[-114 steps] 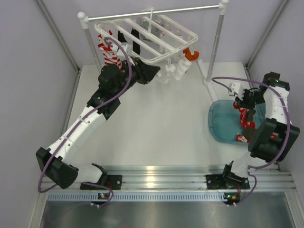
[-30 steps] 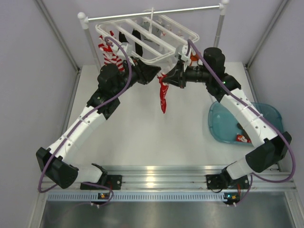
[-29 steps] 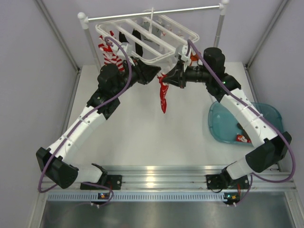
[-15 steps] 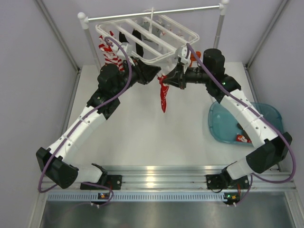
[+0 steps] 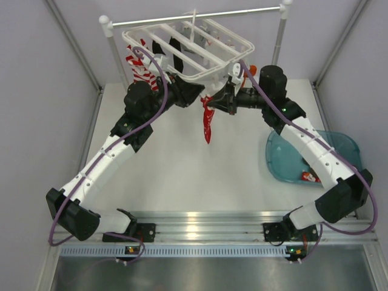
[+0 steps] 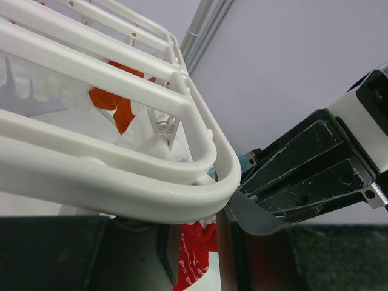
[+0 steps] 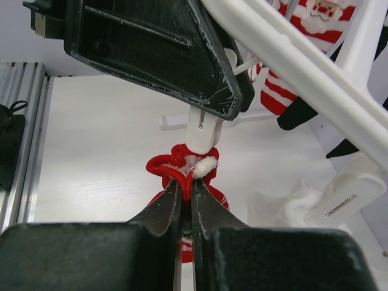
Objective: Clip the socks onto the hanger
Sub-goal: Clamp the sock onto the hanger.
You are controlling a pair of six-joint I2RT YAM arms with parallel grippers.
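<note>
**Red sock held up to a clip at the hanger's corner**

Top view: both arms reach to the near corner of the hanger (image 5: pixel 244 43), which hangs tilted from the rail (image 5: pixel 200 13). The right gripper (image 5: pixel 215 101) holds a red sock (image 5: pixel 208 124) by its cuff, and the rest of the sock dangles free above the table (image 5: pixel 182 170). The left gripper (image 5: pixel 197 95) sits just beside it, under the hanger's rim. Striped socks (image 5: pixel 139 68) and a dark sock (image 5: pixel 176 57) hang on the hanger's left part, and an orange sock (image 5: pixel 250 70) hangs at its right corner. A blue tub (image 5: pixel 276 160) stands on the right of the table.

Left wrist view: the hanger's rounded corner fills the frame above the left fingers (image 6: pixel 79 254). The red sock shows in the gap between them, below the rim, with the right gripper's black body close on the right. The fingers stand partly apart. It is not clear whether they press on anything.

Right wrist view: the right jaws are pinched tight on the red cuff. A white clip (image 7: pixel 203 130) hangs right above, its lower end touching the cuff. Its upper end is hidden behind the left gripper's black finger. It cannot be told whether the clip has hold of the sock.
</note>
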